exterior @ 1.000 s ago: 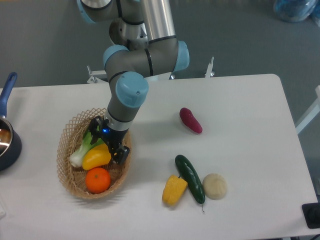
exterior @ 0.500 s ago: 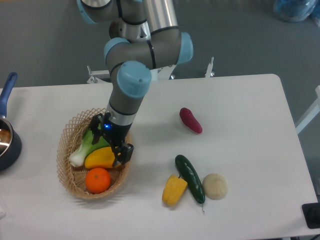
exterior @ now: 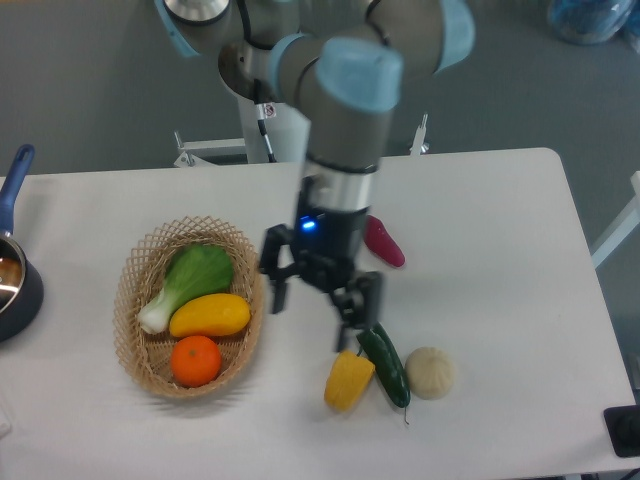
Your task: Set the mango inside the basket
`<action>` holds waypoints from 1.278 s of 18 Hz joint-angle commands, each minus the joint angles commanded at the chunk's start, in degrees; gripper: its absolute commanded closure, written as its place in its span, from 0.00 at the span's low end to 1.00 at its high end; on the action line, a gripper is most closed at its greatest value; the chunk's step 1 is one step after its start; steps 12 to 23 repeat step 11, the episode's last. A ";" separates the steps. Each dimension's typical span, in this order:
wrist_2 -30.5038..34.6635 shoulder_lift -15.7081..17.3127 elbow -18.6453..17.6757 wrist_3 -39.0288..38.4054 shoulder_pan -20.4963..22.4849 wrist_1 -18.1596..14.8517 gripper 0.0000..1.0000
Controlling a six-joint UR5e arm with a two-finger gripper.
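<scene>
Where it lies in basket (exterior: pixel 135 290), mango (exterior: pixel 210 315) glossy yellow, oval

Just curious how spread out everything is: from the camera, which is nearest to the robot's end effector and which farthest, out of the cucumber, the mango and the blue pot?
From the end effector:
1. Cucumber, just right of it and toward the table's front.
2. Mango, to its left in the basket.
3. Blue pot, at the table's far left edge.
</scene>
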 joint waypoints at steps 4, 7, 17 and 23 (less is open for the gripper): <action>3.38 0.35 0.79 7.90 3.69 -0.61 0.00; 3.55 0.70 0.00 10.19 5.37 -0.96 0.00; 3.55 0.70 0.00 12.75 7.04 -1.58 0.00; 3.55 0.70 0.00 12.75 7.04 -1.58 0.00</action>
